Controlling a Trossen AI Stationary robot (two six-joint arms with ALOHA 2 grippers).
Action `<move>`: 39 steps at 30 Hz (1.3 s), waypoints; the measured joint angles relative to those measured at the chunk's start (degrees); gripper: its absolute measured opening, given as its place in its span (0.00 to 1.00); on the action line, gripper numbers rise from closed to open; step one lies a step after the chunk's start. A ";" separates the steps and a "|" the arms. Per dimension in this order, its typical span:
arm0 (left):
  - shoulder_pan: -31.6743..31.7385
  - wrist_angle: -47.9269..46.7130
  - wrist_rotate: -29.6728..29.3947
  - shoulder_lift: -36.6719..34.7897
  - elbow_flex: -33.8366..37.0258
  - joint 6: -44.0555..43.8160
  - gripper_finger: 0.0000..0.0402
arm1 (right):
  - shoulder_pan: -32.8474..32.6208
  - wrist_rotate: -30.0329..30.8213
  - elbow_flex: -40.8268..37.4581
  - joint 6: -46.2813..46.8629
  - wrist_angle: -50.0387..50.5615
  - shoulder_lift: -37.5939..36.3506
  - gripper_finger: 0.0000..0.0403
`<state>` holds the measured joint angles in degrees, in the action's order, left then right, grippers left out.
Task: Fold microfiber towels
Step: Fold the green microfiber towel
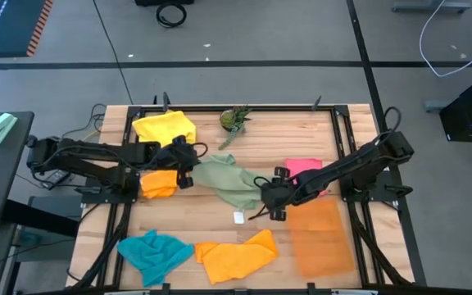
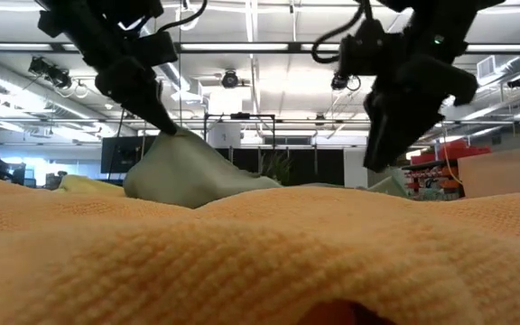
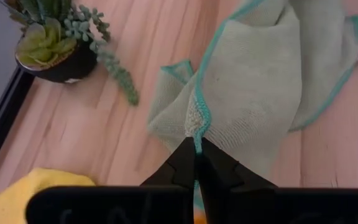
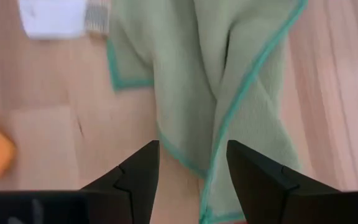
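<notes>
A pale green microfiber towel (image 1: 226,182) with a teal hem lies crumpled at the table's middle. My left gripper (image 1: 192,166) is shut on its left end and has raised that end into a peak (image 2: 177,135). The rest slopes down onto the wood. My right gripper (image 1: 269,202) stands open just above the towel's right end (image 4: 229,118). Its fingers straddle a hem there, and I see no cloth caught between them. Other towels lie around: yellow (image 1: 165,127), orange (image 1: 159,183), pink (image 1: 303,166), teal (image 1: 154,254) and a second orange one (image 1: 236,256). My left gripper pinches the towel's teal-hemmed edge (image 3: 199,127) between its two shut fingers, where the cloth bunches into a fold. The fingers slant down from the table's left side. That end is lifted clear and the cloth hangs slack below it, its far part resting on the table.
A small potted plant (image 1: 234,120) stands at the far edge of the wooden table (image 1: 301,131). A translucent orange mat (image 1: 323,239) lies at the near right. A small white tag (image 1: 239,217) sits near the right gripper. The orange towel (image 2: 260,253) fills the low view's foreground.
</notes>
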<state>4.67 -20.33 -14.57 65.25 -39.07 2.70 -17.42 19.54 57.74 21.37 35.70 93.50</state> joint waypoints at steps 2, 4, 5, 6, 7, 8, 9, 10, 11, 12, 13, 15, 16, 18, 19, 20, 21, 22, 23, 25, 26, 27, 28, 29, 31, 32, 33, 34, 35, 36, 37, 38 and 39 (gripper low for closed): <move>-0.06 0.03 0.00 -0.02 0.00 0.13 0.04 | -0.69 -0.18 -0.08 -2.33 2.75 0.17 0.49; -0.07 -0.19 0.00 -0.02 0.00 0.13 0.02 | -1.25 0.06 -0.06 -5.06 2.09 0.63 0.49; -0.07 -0.19 0.00 -0.01 0.00 0.12 0.02 | -1.39 0.49 -0.04 -5.66 2.29 0.69 0.49; -0.07 -0.18 0.00 -0.02 0.00 0.13 0.02 | -1.47 0.99 -0.04 -5.75 2.35 0.67 0.49; -0.07 -0.20 0.00 -0.01 0.03 0.11 0.02 | -1.41 1.65 -0.04 -5.38 1.85 0.69 0.48; -0.07 -0.25 0.00 -0.01 0.09 0.11 0.04 | -1.29 2.38 -0.02 -4.51 1.81 0.74 0.48; -0.06 -0.43 0.00 0.00 0.09 0.04 0.05 | -1.18 3.03 -0.02 -3.46 2.13 0.77 0.48; 0.03 -0.62 0.02 0.00 0.09 -0.12 0.05 | -1.04 3.13 -0.04 -2.53 2.07 0.78 0.48; 0.22 -0.86 0.03 0.00 0.09 -0.13 0.05 | -0.91 3.14 -0.03 -1.67 1.71 0.78 0.48; 0.44 -1.04 0.03 0.00 0.09 -0.15 0.05 | -0.72 3.10 -0.02 -0.91 1.61 0.78 0.48; 0.76 -1.22 0.02 0.00 0.09 -0.31 0.04 | -0.60 3.05 -0.02 -0.27 1.68 0.78 0.48; 1.56 -2.04 0.01 0.00 0.09 -0.56 0.02 | -0.41 2.94 -0.02 0.87 1.73 0.78 0.48; 1.94 -2.32 0.02 0.00 0.10 -0.78 0.02 | -0.18 2.75 -0.02 1.02 1.78 0.78 0.48; 2.76 -2.71 0.00 0.00 0.09 -1.30 0.03 | 0.42 1.41 -0.02 1.19 1.67 0.78 0.48; 3.09 -3.07 0.00 0.00 0.11 -1.55 0.04 | 0.83 1.08 -0.02 1.34 1.44 0.78 0.48; 3.34 -3.33 0.00 0.00 0.11 -1.74 0.05 | 1.22 1.05 -0.02 1.47 1.43 0.78 0.48; 3.49 -3.51 -0.02 0.00 0.11 -1.82 0.05 | 1.71 1.04 -0.02 1.48 1.52 0.78 0.48; 3.56 -3.61 -0.02 0.00 0.11 -1.88 0.06 | 2.28 1.05 -0.02 1.50 1.53 0.78 0.48; 3.54 -3.65 -0.02 0.00 0.11 -1.94 0.05 | 2.92 1.10 -0.02 1.60 1.62 0.78 0.48; 3.45 -3.65 -0.01 0.00 0.11 -1.99 0.03 | 4.16 1.19 -0.02 1.41 1.79 0.78 0.48; 3.36 -3.65 0.00 0.00 0.11 -2.01 0.02 | 4.71 1.25 -0.02 1.06 1.77 0.78 0.48; 3.20 -3.66 0.00 0.00 0.11 -1.99 0.02 | 5.19 1.38 -0.02 0.34 1.73 0.78 0.48; 3.08 -3.65 0.00 0.00 0.11 -1.99 0.02 | 5.52 1.44 -0.02 -0.75 1.71 0.57 0.48; 2.97 -3.68 0.02 0.00 0.11 -1.99 0.03 | 5.62 1.41 -0.02 -2.01 1.59 0.30 0.48; 2.67 -3.69 0.00 0.00 0.11 -1.99 0.05 | 5.57 1.25 0.50 -3.71 1.68 -0.34 0.48; 2.49 -3.70 0.00 0.00 0.11 -1.99 0.06 | 5.57 1.14 0.93 -4.37 1.86 -0.73 0.48; 2.35 -3.70 0.00 0.00 0.11 -1.99 0.06 | 5.56 1.13 1.45 -4.98 1.95 -1.18 0.48; 2.13 -3.68 0.00 0.00 0.11 -1.99 0.07 | 5.54 1.15 2.05 -5.67 2.01 -1.69 0.48; 1.94 -3.68 0.00 0.00 0.11 -1.99 0.06 | 5.56 1.26 2.58 -6.43 2.06 -2.30 0.48; 1.75 -3.65 0.00 0.00 0.11 -1.96 0.05 | 5.74 1.68 3.05 -6.91 2.33 -2.89 0.48; 1.56 -3.63 0.01 0.00 0.11 -1.97 0.04 | 6.09 2.24 3.30 -7.27 2.59 -3.45 0.48; 1.44 -3.63 0.02 0.00 0.11 -1.96 0.03 | 6.64 2.49 3.58 -7.47 3.04 -3.87 0.48; 1.44 -3.63 0.03 0.00 0.11 -1.96 0.02 | 7.35 2.22 3.66 -7.35 3.33 -4.12 0.48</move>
<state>6.11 -23.97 -14.55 65.25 -38.96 0.73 -10.07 21.76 61.40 14.02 39.03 89.38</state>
